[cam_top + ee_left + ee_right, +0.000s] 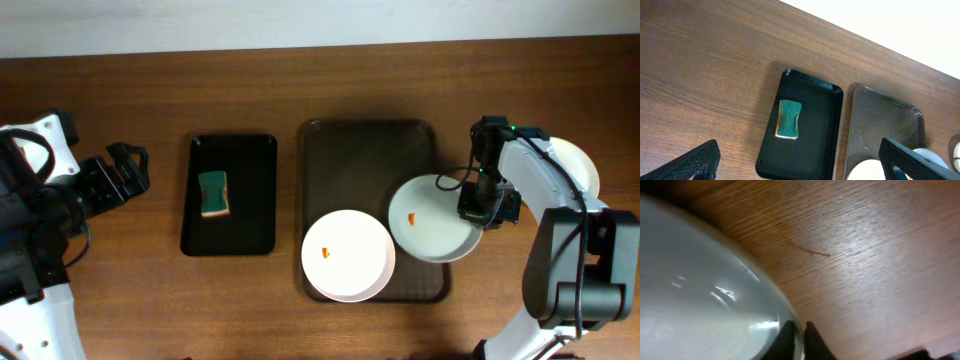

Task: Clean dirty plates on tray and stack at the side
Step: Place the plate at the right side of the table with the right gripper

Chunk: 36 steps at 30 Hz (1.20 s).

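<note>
Over the tray (340, 150) edge, right claw (487, 207) grips dirty plate (430, 228) by rim.

The brown tray (350, 165) lies mid-table. One white plate (350, 262), smeared orange-red, sits at its near left. A second smeared plate (432, 228) overhangs its right rim, pinched by the right gripper (487, 208). A third plate (587, 168) rests far right on the table.

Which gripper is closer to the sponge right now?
Left. The left gripper hovers open just beside the black tray that holds the sponge. The right gripper is beyond the brown tray, jaws on the rim of a dirty plate.
</note>
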{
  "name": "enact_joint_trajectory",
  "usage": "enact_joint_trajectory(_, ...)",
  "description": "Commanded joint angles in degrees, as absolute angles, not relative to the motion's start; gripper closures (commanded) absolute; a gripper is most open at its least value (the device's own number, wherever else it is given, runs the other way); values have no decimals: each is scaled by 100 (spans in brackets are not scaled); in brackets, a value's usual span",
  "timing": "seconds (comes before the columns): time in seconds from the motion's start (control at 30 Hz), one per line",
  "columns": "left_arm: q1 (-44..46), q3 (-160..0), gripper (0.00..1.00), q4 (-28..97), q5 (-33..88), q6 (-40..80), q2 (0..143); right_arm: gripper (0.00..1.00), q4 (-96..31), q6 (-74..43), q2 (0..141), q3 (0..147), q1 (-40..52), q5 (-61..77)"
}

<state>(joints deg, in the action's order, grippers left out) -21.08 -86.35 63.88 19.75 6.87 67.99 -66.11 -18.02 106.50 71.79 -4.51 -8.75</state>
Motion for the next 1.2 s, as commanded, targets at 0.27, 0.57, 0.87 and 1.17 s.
enact_joint_trajectory(0.27, -2110, -8639, 3, 6392, 2132, 633, 6753, 96, -4624, -1638, 10541, 7614, 110, 899)
enact_joint_trajectory(0.57, -2110, -8632, 0, 6392, 2274, 633, 6755, 55, -6573, -1374, 9786, 7546, -1179, 425)
enact_joint_trajectory(0.87, -2110, -8632, 0, 6396, 2276, 633, 6755, 96, -4884, -1398, 9784, 6278, -1164, 751)
enact_joint_trajectory(1.17, -2110, -8632, 0, 6425, 2274, 633, 6753, 96, -3747, -1269, 9786, 6278, -631, 1247)
